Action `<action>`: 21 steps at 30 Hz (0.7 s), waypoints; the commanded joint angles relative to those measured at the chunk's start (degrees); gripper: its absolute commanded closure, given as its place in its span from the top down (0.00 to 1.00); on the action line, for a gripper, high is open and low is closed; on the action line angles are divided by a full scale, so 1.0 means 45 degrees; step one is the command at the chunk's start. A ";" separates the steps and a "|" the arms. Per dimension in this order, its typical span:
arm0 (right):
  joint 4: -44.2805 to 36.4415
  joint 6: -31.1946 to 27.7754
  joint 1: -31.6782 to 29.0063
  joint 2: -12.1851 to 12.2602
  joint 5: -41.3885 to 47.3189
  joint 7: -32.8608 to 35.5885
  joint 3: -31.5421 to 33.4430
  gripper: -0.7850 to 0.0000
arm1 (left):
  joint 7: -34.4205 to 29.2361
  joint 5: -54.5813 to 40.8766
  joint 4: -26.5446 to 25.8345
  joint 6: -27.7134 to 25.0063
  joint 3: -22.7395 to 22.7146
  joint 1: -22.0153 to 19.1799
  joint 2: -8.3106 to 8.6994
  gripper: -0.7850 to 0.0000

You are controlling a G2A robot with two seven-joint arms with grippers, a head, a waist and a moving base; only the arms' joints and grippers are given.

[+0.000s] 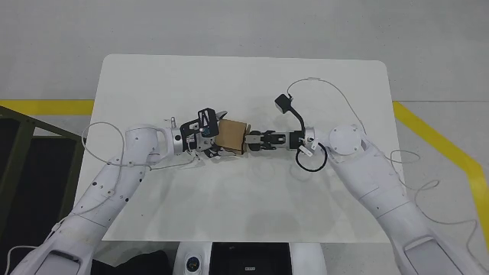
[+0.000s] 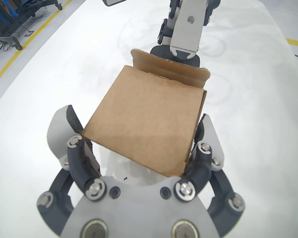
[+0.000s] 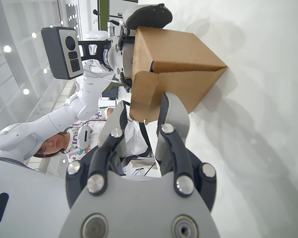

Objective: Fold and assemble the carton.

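A small brown carton [image 1: 232, 135] is held on its side above the middle of the white table [image 1: 229, 84]. My left gripper [image 1: 210, 139] is spread wide around the carton [image 2: 149, 120], one finger [image 2: 73, 121] against each side wall. From the opposite side my right gripper [image 1: 253, 139] meets the carton's open end. In the right wrist view a loose end flap [image 3: 144, 92] hangs between the right gripper's [image 3: 144, 111] parted fingers [image 3: 170, 110], and I cannot see them pinching it. The left wrist view shows that flap [image 2: 168, 71] standing up in front of the right gripper [image 2: 182, 55].
A thin cable [image 1: 348, 103] loops over the table behind the right arm. Bare tabletop lies all around the carton, widest toward the near edge. Yellow floor tape [image 1: 439, 134] runs past the table's sides.
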 commanded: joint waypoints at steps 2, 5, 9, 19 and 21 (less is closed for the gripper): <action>0.0127 -0.0108 0.0036 -0.0038 0.0136 0.0027 -0.0030 0.30 | -0.0004 0.0025 0.0008 -0.0001 -0.0013 0.0001 0.0004 1.00; 0.0258 -0.0115 0.0099 -0.0065 0.0113 0.0050 -0.0062 0.25 | -0.0008 0.0035 0.0023 -0.0012 -0.0024 0.0005 0.0007 1.00; 0.0381 -0.0001 0.0161 -0.0069 -0.0090 0.0028 -0.0062 0.21 | -0.0005 0.0039 0.0027 -0.0021 -0.0032 0.0007 0.0008 1.00; 0.0098 0.0481 0.0227 0.0011 -0.0888 0.0071 0.0052 0.20 | 0.0029 0.0090 -0.0004 -0.0089 0.0000 0.0018 0.0006 1.00; -0.0054 0.0675 0.0278 0.0040 -0.1122 0.0117 0.0086 0.20 | 0.0024 0.0087 -0.0008 -0.0085 0.0004 0.0018 0.0003 1.00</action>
